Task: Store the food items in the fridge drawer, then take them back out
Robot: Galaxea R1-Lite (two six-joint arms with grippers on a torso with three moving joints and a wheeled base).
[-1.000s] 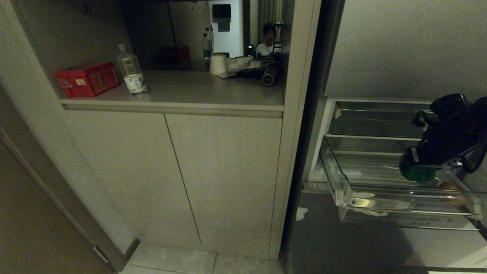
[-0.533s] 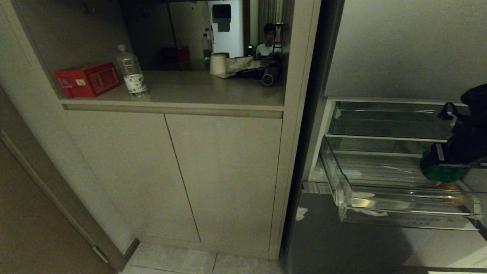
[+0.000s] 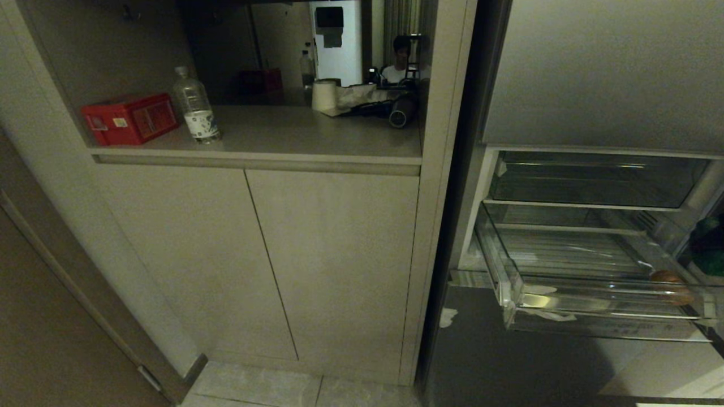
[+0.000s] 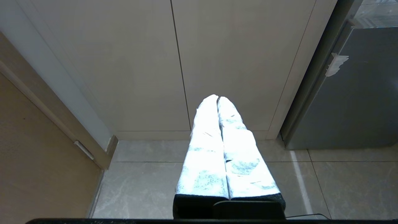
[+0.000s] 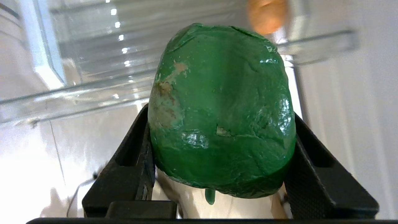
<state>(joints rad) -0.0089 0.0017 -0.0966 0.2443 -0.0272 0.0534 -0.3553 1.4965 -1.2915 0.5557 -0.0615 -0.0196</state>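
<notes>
Right gripper is clamped on the lumpy, glossy dark-green food piece, black fingers pressing both of its flanks. In the head view that arm sits at the far right edge of frame, the green piece just visible beside the drawer's right side, so it looks to be outside the bin.

The wide, deep clear plastic fridge drawer with ribbed floor is pulled open under the shallower clear tray. The round orange-brown food piece lies inside the drawer at its front right corner, against the thick front rim.

Left gripper hangs parked, low over the floor tiles in front of the beige cabinet doors, white-wrapped fingers pressed together, holding nothing.

My read: one item in the drawer, one in hand. From these frames this looks to be the take-out leg. At least one item transfer remains. Drawer is still open.

Red box and clear plastic water bottle on the counter shelf aren't involved.
</notes>
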